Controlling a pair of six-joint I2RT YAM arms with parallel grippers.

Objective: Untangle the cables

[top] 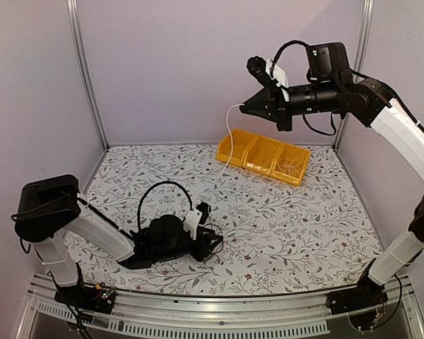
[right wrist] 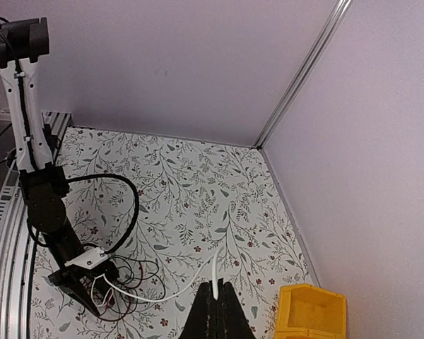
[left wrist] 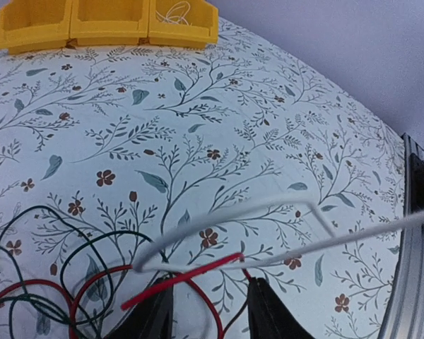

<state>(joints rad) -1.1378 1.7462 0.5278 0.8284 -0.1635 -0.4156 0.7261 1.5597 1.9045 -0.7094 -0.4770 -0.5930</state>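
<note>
The step in hand looks like drawing one strand free of the knot. The right claw [top: 244, 108] is raised high in the upper right of the overhead view. Its fingers are pressed together on the end of the white cable [top: 230, 138], which hangs down from the tip past the left end of the yellow tray [top: 261, 157]. In the right wrist view that cable runs across the patterned table [top: 304, 240] to the lower left, where it joins the tangle of cables [right wrist: 127, 293] lying on the cloth at the tip of the left arm. The left claw [left wrist: 210, 296] sits low at that tangle in the lower left of the overhead view. Its fingers stand apart, and the red cable [left wrist: 177, 284] lies across the gap between them, not visibly pinched. Red and dark loops spread out to the lower left of the left wrist view, and the white strand crosses just above the red one. The tray's right-hand compartment holds a pale coiled wire. The next move probably calls for the left claw to close on the red and dark strands and pin them to the table. The right claw could then pull the white cable away, slowly enough that the knot loosens rather than tightens.
</note>
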